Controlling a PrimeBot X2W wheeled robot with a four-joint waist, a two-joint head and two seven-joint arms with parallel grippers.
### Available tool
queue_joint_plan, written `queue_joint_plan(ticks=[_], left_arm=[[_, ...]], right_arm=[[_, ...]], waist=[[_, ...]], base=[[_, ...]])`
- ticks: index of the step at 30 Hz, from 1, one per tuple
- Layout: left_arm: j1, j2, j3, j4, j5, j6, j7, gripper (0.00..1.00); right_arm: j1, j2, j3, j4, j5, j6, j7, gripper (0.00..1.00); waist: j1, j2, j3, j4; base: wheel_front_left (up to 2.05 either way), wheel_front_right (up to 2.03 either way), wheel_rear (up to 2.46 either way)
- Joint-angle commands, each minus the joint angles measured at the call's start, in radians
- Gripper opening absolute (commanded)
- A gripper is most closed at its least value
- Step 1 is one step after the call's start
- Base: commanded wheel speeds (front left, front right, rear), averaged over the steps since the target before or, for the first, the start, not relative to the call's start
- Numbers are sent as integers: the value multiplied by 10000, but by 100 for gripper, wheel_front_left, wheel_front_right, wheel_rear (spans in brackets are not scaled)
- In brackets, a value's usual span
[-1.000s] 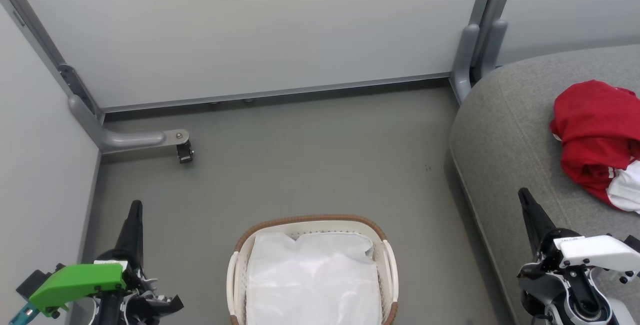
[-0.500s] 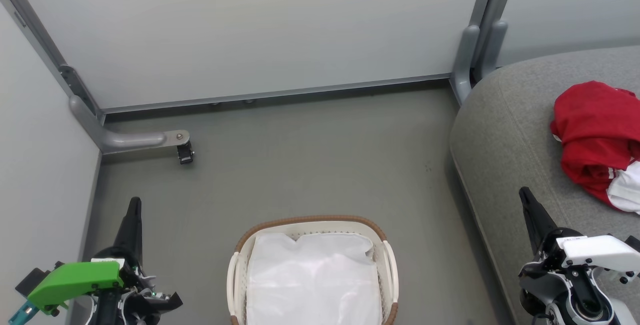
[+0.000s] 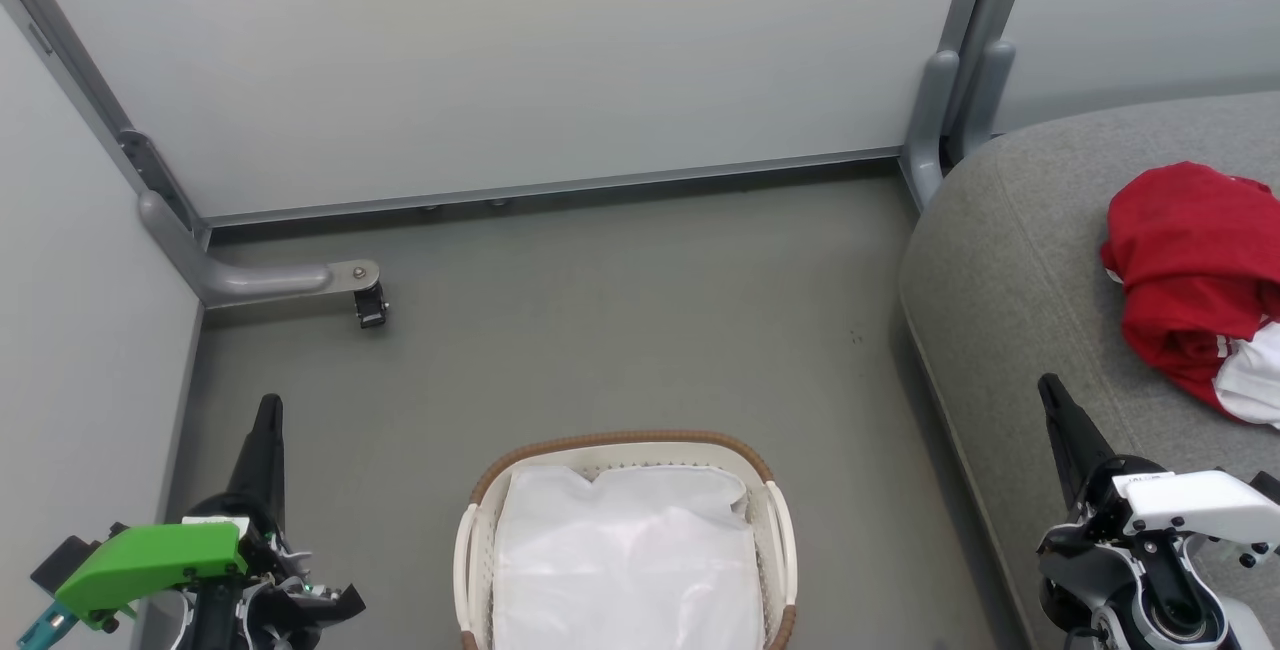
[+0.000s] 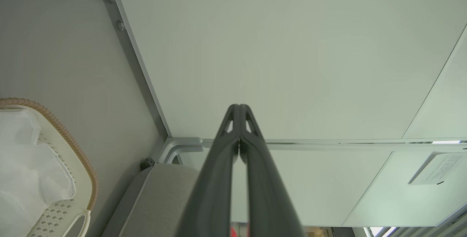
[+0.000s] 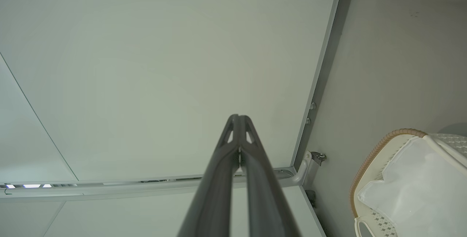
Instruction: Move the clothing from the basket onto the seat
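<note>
Left gripper point(image 3: 268, 418) and right gripper point(image 3: 1056, 408) each have their fingers pressed together, holding nothing
The clothing point(image 3: 1190, 270) lies bunched on the seat point(image 3: 1020, 260) at the right, red with a white patch, up past the right gripper; the basket point(image 3: 620, 438) stands well apart on the floor point(image 3: 620, 310) between both grippers, with a white liner point(image 3: 625, 560) inside; pale panels point(image 3: 520, 60) rise beyond
</note>
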Motion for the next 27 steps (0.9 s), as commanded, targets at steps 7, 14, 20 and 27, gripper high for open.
queue_joint_plan(ticks=[7,14,20,27], left_arm=[[-101,65,20,-13,-33,-54,33,0],[-101,65,19,-14,-33,-54,33,0],[-101,65,19,-14,-33,-54,32,0],[-101,65,19,-15,-34,-54,32,0]], right_arm=[[105,-59,-19,-32,36,-3,32,0],[105,-59,-19,-32,36,-3,32,0],[105,-59,-18,-32,37,-3,33,0],[105,-59,-18,-32,37,-3,33,0]], waist=[[0,0,0,0],[0,0,0,0],[0,0,0,0],[0,0,0,0]], base=[[0,0,0],[0,0,0],[0,0,0],[0,0,0]])
